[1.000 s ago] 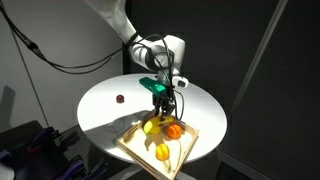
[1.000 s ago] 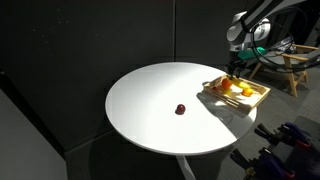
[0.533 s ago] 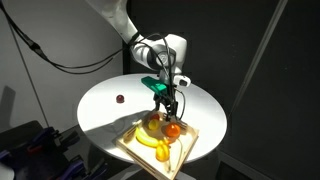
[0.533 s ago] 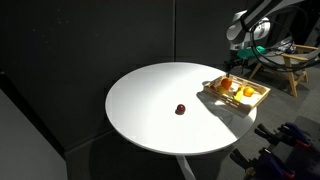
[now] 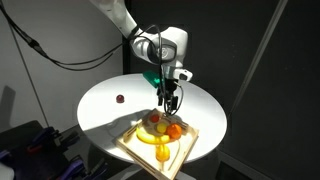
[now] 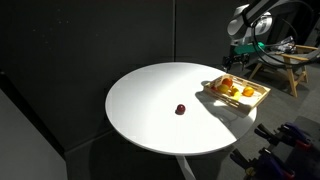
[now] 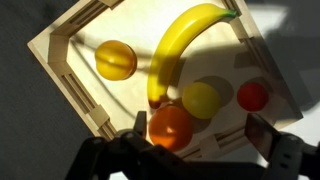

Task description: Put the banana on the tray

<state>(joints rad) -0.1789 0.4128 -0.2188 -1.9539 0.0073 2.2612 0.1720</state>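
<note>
The banana (image 7: 178, 52) lies curved on the floor of the light-wood tray (image 7: 62, 62), touching nothing of the gripper. In the wrist view my gripper (image 7: 200, 135) hangs open over the tray's near side, its two dark fingers (image 7: 266, 132) wide apart with nothing between them. Below the gap sit an orange round fruit (image 7: 170, 126) and a yellow one (image 7: 201, 99). In both exterior views the gripper (image 5: 172, 103) (image 6: 239, 60) is above the tray (image 5: 140, 154) (image 6: 228, 101), clear of the banana (image 5: 150, 139).
Also in the tray are a yellow-orange round fruit (image 7: 115, 59) and a small red one (image 7: 253, 96). A small dark red thing (image 5: 119, 98) (image 6: 181, 109) lies alone on the round white tabletop (image 5: 105, 115) (image 6: 145, 100). The tray stands near the table's edge.
The jaws have gone from half open to wide open. The banana now lies free in the tray, and the gripper has risen a little above it.
</note>
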